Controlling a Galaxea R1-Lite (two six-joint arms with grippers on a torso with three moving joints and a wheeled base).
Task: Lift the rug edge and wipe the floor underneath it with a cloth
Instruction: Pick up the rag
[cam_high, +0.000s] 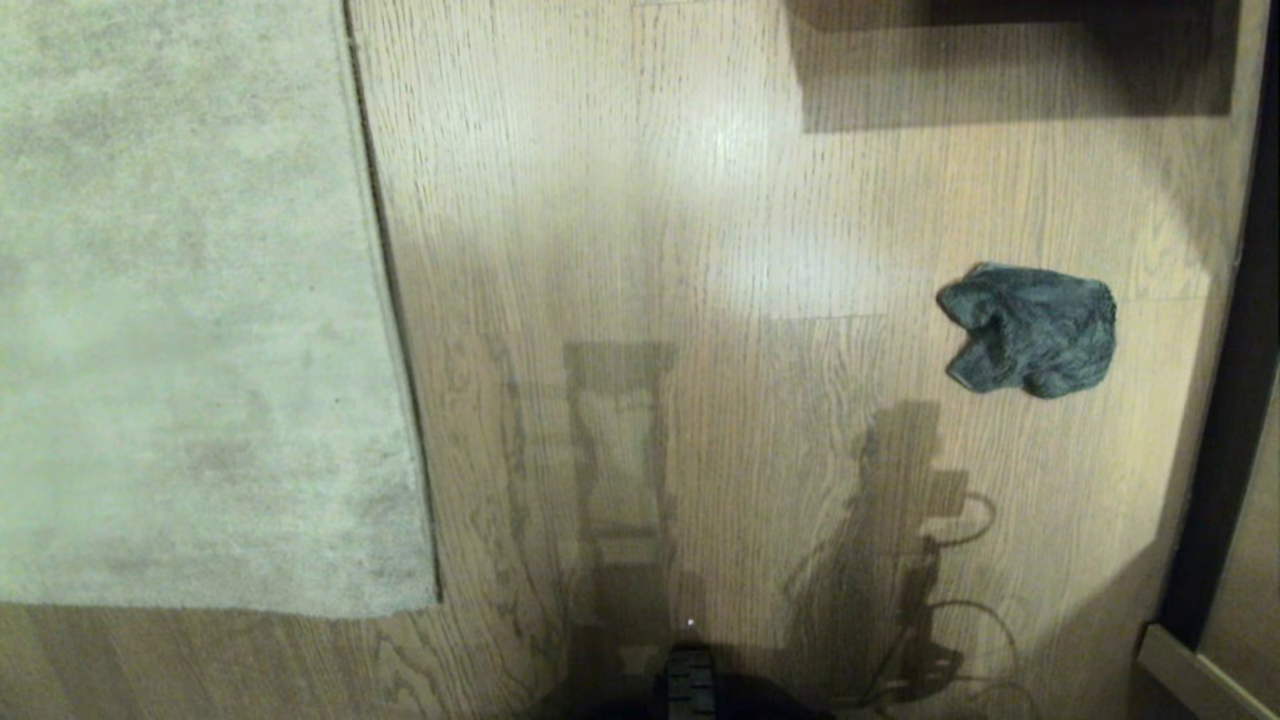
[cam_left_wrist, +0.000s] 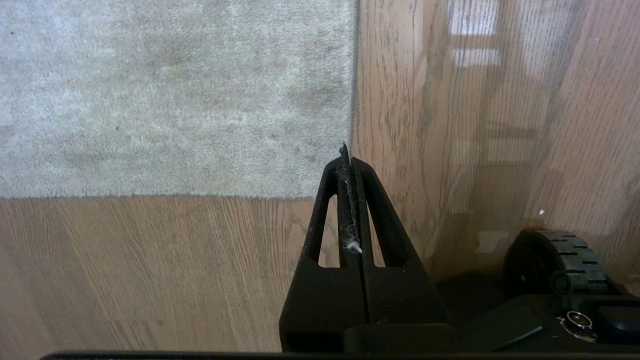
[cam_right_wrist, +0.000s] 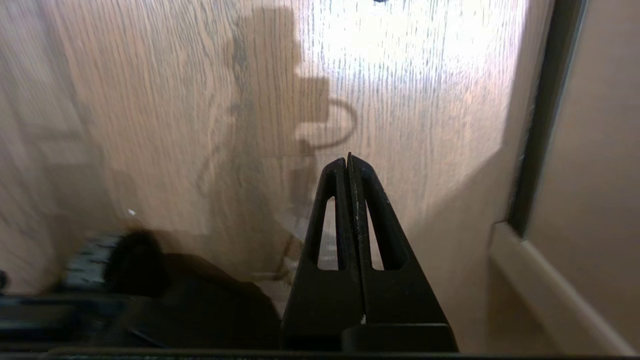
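Observation:
The pale grey-beige rug (cam_high: 180, 300) lies flat at the left of the head view, its straight rug edge (cam_high: 385, 280) running down to a square corner (cam_high: 435, 600). The light wood floor (cam_high: 650, 200) fills the middle. A crumpled dark teal-grey cloth (cam_high: 1030, 328) lies on the floor at the right. Neither arm shows in the head view. My left gripper (cam_left_wrist: 348, 155) is shut and empty, hanging above the rug's corner (cam_left_wrist: 350, 192); lint clings between its fingers. Over bare floor (cam_right_wrist: 175, 100) near the wall, my right gripper (cam_right_wrist: 348, 161) is shut with nothing held.
A dark vertical strip (cam_high: 1230, 400) and pale baseboard (cam_high: 1200, 680) border the floor at the right. A dark furniture shadow (cam_high: 1000, 60) falls at the far top. My base's wheel (cam_left_wrist: 560, 260) sits low beside the left gripper.

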